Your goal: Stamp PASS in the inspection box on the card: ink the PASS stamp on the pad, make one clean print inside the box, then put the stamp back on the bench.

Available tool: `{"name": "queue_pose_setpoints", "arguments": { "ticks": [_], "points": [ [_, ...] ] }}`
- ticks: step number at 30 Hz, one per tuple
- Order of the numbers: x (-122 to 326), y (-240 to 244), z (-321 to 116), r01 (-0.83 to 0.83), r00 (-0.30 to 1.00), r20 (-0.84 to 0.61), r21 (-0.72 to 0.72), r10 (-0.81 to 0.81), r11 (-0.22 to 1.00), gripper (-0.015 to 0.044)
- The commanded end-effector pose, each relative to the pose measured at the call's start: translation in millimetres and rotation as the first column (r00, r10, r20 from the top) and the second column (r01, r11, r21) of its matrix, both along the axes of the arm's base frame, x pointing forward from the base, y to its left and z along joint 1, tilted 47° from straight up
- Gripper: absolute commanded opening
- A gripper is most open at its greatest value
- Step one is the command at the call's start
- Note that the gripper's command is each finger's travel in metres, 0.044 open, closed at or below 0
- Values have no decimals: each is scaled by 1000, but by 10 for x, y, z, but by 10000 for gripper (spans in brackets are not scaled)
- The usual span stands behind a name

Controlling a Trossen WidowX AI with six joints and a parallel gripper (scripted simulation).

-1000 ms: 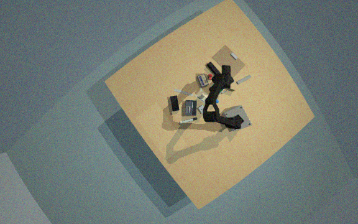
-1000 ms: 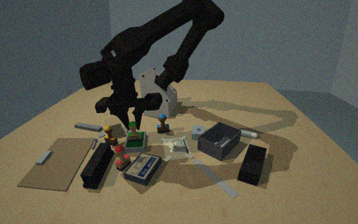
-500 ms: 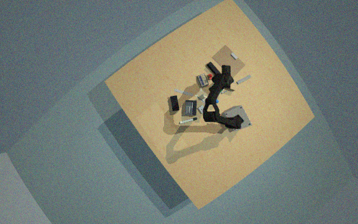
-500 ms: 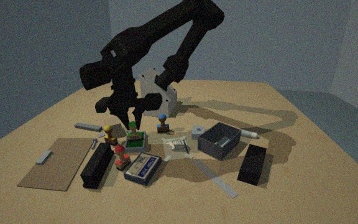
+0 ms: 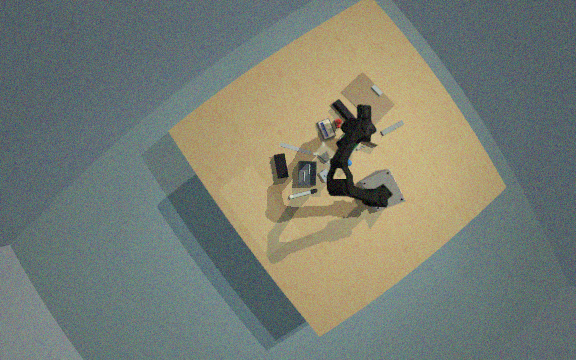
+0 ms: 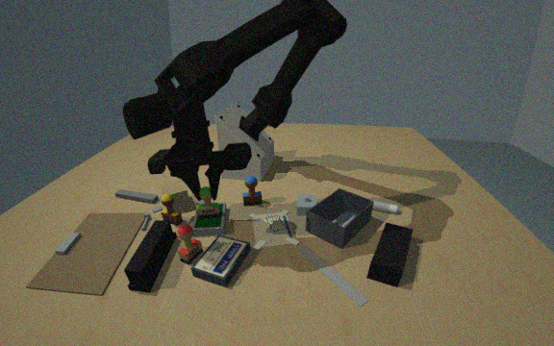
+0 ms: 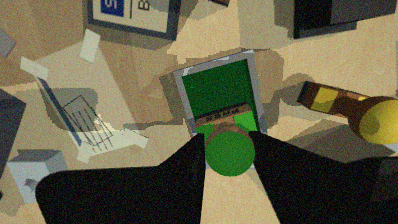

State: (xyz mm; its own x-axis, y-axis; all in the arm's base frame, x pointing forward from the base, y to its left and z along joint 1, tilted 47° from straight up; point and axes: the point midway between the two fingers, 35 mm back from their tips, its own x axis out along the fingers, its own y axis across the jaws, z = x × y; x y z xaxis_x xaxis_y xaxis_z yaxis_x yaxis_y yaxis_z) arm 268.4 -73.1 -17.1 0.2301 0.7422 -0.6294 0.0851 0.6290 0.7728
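My gripper [image 6: 207, 197] [image 7: 226, 139] is shut on the stamp with the green knob [image 6: 208, 207] [image 7: 230, 154], upright between the fingertips. The stamp's base is over the near part of the green ink pad [image 6: 209, 222] [image 7: 217, 90] in its grey case; whether it touches the pad I cannot tell. The lettering on the base is too blurred to read. The pale card [image 6: 277, 236] [image 7: 107, 85] lies beside the pad, with tape at its corners. A thin black box outline [image 7: 96, 114] with several slanted lines shows on it.
Stamps with yellow [image 6: 167, 198] [image 7: 382, 122], red [image 6: 185, 231] and blue [image 6: 251, 181] knobs stand around the pad. A labelled case [image 6: 221, 261] [image 5: 326, 129], two black blocks [image 6: 151, 257] [image 6: 390, 255], a dark open bin [image 6: 319, 231], a grey block [image 6: 307, 205] and a flat strip [image 6: 335, 277] lie nearby.
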Motion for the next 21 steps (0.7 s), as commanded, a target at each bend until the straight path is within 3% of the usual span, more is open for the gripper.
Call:
{"name": "queue_pose_setpoints", "arguments": {
  "ticks": [1,21],
  "points": [
    [4,-28,20,0,1000,7,-2,0,1000,0],
    [-30,-154,134,1,1000,7,-4,-1,1000,0]
  ]
}}
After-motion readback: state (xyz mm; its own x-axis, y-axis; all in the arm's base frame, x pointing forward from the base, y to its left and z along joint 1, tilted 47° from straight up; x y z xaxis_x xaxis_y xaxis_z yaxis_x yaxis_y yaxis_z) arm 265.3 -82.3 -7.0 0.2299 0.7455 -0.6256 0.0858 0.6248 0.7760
